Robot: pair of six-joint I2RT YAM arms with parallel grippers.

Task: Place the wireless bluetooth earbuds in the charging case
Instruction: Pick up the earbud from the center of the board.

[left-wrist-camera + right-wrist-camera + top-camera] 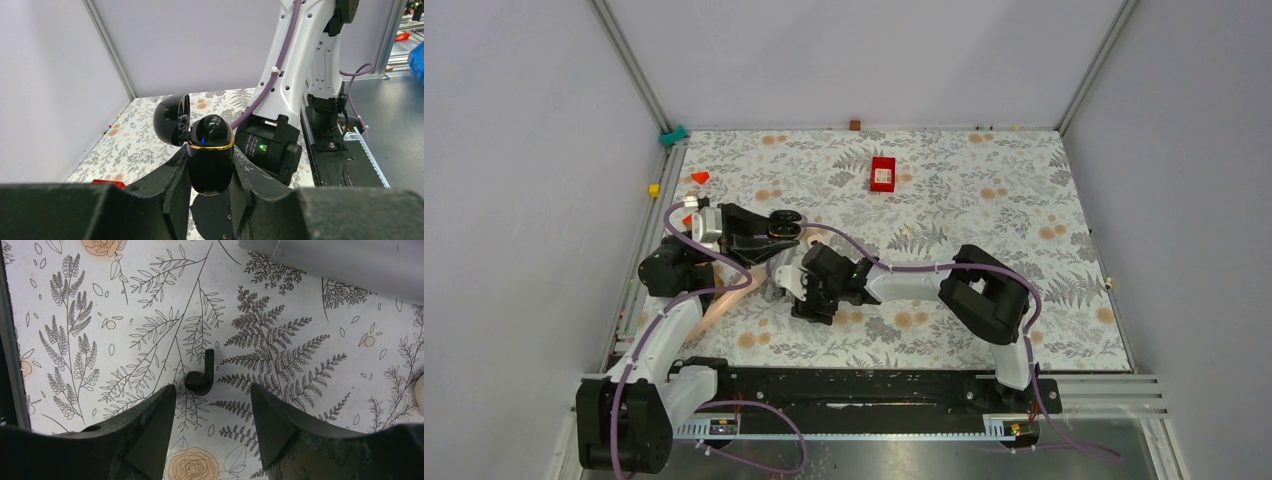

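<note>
The charging case [210, 165] is glossy black with a gold rim and a small blue light. Its lid [171, 119] is swung open to the left. My left gripper [210, 172] is shut on the case body and holds it upright above the table, left of centre [781, 224]. One black earbud [200, 377] with a short stem lies on the flowered table cover. My right gripper [212, 390] hangs over it, open, and the earbud sits just beyond the gap, nearer the left fingertip [167, 392]. In the top view the right gripper [802, 296] points down in front of the left one.
A red square box [883, 174] lies at the back middle of the table. Small orange, yellow and teal pieces [700, 177] sit near the left rear corner. The right arm's wrist [267, 147] is close in front and to the right of the held case. Aluminium frame posts [636, 70] border the table.
</note>
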